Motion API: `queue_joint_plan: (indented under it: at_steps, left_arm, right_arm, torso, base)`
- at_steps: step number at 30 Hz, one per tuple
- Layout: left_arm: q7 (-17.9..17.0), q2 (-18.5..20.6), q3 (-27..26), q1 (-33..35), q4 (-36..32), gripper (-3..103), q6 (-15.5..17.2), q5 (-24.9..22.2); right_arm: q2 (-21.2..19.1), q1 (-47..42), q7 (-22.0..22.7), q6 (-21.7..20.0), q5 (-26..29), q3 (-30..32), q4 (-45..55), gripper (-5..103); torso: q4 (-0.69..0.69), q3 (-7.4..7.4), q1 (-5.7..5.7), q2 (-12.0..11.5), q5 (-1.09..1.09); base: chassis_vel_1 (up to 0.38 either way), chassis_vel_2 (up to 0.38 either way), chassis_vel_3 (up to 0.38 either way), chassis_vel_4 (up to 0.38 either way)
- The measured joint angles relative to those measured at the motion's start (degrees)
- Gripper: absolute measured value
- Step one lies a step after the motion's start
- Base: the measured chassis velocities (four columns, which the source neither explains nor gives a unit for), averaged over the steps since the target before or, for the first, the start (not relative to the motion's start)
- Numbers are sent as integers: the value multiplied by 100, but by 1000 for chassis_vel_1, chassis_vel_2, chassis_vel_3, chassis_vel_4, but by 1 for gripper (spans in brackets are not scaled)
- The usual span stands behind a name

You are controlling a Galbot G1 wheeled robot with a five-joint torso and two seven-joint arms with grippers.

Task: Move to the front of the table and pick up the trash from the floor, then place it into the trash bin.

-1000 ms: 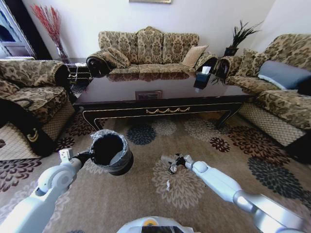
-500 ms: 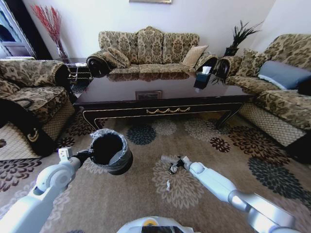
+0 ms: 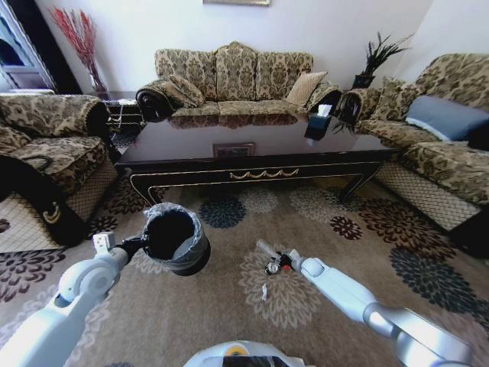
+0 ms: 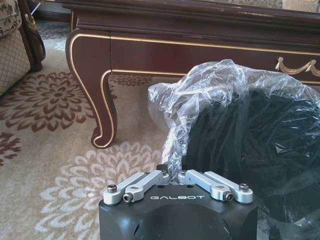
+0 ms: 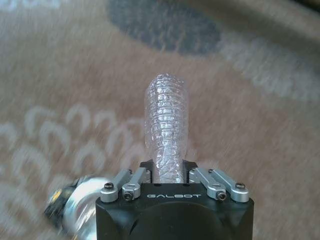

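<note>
Clear bottle (image 5: 166, 127) clamped in right pincer (image 5: 167, 175), its red cap showing.

I get bright, even daylight across the room, with glare off the glossy table (image 3: 252, 141) top. My head view bows strongly toward its edges. My right wrist view is smeared with blur over the floor (image 5: 260, 100); the left wrist view stays sharp.

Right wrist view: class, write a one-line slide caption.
Right gripper shut on a clear plastic bottle above the patterned carpet.
</note>
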Motion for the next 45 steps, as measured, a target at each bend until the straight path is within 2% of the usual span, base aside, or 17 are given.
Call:
queue_joint_plan:
  at_steps: [4, 11, 15, 16, 20, 23, 26, 33, 37, 45]
  left_arm:
    - [0, -16, 31, -34, 4, 3, -3, 3]
    - [-1, -62, 129, -119, 73, 3, -7, 4]
    - [-1, -136, 239, -213, 137, 3, -6, 30]
    - [-1, -136, 239, -213, 137, 3, -6, 30]
    - [3, -168, 271, -239, 139, 3, -6, 31]
    - [9, -175, 271, -239, 144, 3, -10, 33]
    - [23, -165, 229, -241, 146, 3, -23, 19]
    - [68, -97, 176, -295, 165, 3, -39, -20]
    - [86, -136, 179, -358, 190, 3, -49, -37]
    - [94, -191, 180, -392, 224, 3, -51, -32]
  right_arm:
    - [-190, 193, -115, 338, 430, 194, 401, 19]
    - [-634, 637, -534, 731, 1166, 242, 1586, 19]
    - [-883, 1226, -535, 817, 2169, 0, 2711, 19]
    - [-883, 1226, -535, 817, 2169, 0, 2711, 19]
    - [-891, 1900, -470, 929, 3011, -366, 3409, 19]
    - [-778, 2282, -236, 936, 3470, -711, 3850, 19]
    - [-498, 2678, 118, 911, 3902, -1128, 4215, 19]
    - [-160, 3137, 257, 1012, 3882, -1820, 4318, 19]
    - [146, 3363, 279, 1257, 3511, -2394, 4097, 19]
    - [694, 3477, 331, 1342, 3465, -2722, 3856, 19]
  torso:
    - [0, 0, 0, 0, -1]
    - [0, 0, 0, 0, -2]
    - [1, 0, 0, 0, 0]
    - [1, 0, 0, 0, 0]
    - [0, 0, 0, 0, -3]
    - [1, 0, 0, 0, -3]
    - [2, 0, 0, 0, -3]
    - [0, 0, 0, 0, -3]
    - [-1, 0, 0, 0, -3]
    - [2, 0, 0, 0, -3]
  base:
    - [0, 0, 0, 0]
    - [0, 0, 0, 0]
    - [0, 0, 0, 0]
    - [0, 0, 0, 0]
    - [0, 0, 0, 0]
    - [0, 0, 0, 0]
    - [0, 0, 0, 0]
    - [0, 0, 0, 0]
    - [0, 0, 0, 0]
    - [0, 0, 0, 0]
